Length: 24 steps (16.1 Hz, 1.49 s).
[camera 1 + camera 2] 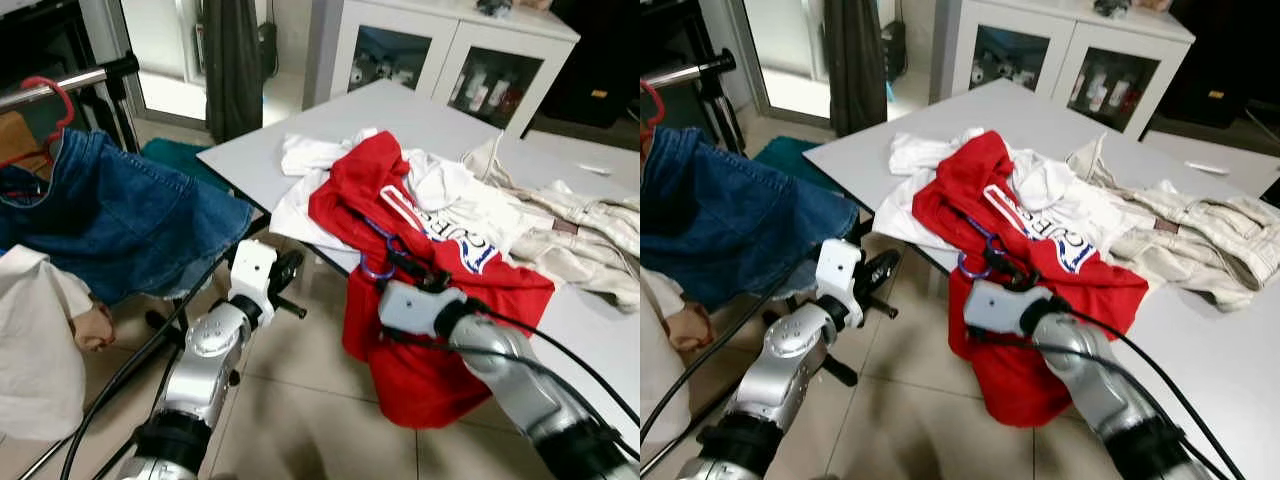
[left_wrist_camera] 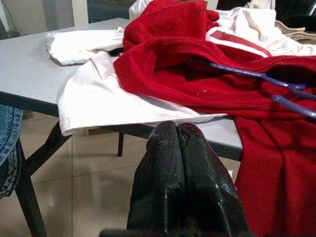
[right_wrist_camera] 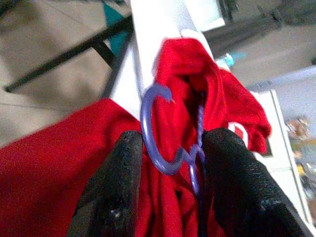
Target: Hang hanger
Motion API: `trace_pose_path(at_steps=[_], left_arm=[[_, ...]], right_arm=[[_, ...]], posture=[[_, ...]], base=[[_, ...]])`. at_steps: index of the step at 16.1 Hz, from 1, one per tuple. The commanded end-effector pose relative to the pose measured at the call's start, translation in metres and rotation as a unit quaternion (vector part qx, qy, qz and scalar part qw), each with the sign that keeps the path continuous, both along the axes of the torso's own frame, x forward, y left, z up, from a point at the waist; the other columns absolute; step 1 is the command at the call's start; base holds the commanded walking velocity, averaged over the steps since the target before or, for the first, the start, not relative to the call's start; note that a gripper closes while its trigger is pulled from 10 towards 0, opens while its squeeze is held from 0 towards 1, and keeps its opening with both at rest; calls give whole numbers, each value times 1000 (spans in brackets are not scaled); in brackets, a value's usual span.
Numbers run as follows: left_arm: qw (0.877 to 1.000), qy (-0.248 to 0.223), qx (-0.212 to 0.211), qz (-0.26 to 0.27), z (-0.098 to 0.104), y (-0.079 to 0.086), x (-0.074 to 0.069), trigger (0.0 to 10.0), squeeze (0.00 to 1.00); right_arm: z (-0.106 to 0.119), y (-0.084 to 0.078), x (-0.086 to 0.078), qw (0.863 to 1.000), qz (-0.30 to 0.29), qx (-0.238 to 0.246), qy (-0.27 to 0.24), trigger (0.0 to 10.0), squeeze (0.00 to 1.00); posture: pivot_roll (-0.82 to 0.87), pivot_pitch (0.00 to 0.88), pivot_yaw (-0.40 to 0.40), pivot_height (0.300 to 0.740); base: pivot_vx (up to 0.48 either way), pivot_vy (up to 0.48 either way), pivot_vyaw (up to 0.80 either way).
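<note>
A blue plastic hanger sits inside a red shirt that droops over the near edge of the grey table. Its hook pokes out of the collar. My right gripper is open, with one black finger on each side of the hook and neck, close against them. My left gripper is shut with nothing in it and hovers low, just off the table's front edge, pointing at the red shirt. At the far left, a metal rail carries a red hanger with a denim garment.
A white shirt lies under the red one, and a beige jacket is spread over the table's right side. A pale cloth hangs at the lower left. A white glass-door cabinet stands behind the table. Tiled floor lies below.
</note>
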<state>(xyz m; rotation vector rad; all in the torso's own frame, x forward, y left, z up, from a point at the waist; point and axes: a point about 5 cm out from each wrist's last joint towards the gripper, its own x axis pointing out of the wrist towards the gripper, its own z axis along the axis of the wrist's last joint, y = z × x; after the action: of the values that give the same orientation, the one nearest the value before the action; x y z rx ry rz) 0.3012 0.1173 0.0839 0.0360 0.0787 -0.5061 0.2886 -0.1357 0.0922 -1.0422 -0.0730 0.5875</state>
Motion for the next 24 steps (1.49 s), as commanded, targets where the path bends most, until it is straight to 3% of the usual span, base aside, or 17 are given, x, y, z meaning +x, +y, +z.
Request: trace_pose_path(at_steps=[1, 5, 7, 8, 11, 12, 15, 21, 24], left_arm=[[1000, -9, 2, -6, 3, -5, 0, 10000, 0], [1000, -9, 1, -6, 3, -6, 0, 10000, 0], [1000, -9, 1, -5, 3, -5, 0, 10000, 0], [1000, -8, 1, -4, 2, -5, -1, 10000, 0], [1000, -7, 2, -4, 2, -5, -1, 10000, 0], [1000, -7, 3, -5, 2, -5, -1, 10000, 0], [1000, -9, 5, -8, 3, -7, 1, 10000, 0], [1000, -11, 6, -8, 3, -8, 3, 10000, 0], [1000, -12, 7, -6, 3, -8, 3, 10000, 0]], right_arm=[[-2, -2, 4, 1000, -16, -13, -5, 10000, 0], [-11, 4, 16, 999, -32, -40, -10, 10000, 0], [-9, 9, 18, 999, -35, -22, -10, 8745, 0], [-3, 13, 20, 999, -32, 2, -16, 0, 0], [11, 13, 21, 997, -36, 66, -17, 0, 0], [18, 8, 23, 992, -48, 113, -8, 0, 0], [26, -3, 29, 982, -74, 175, 19, 0, 0], [30, -2, 21, 964, -51, 251, 64, 0, 0], [44, -6, 21, 954, -37, 289, 70, 0, 0]], posture=[[22, 0, -102, 740], [27, 0, -107, 740], [29, 0, -106, 740], [31, 0, -107, 740], [29, 0, -106, 740], [24, 0, -103, 740], [9, 0, -97, 740], [4, 0, -95, 740], [4, 0, -94, 740]], base=[[0, 0, 0], [0, 0, 0], [0, 0, 0], [0, 0, 0], [0, 0, 0], [0, 0, 0], [0, 0, 0], [0, 0, 0], [0, 0, 0]])
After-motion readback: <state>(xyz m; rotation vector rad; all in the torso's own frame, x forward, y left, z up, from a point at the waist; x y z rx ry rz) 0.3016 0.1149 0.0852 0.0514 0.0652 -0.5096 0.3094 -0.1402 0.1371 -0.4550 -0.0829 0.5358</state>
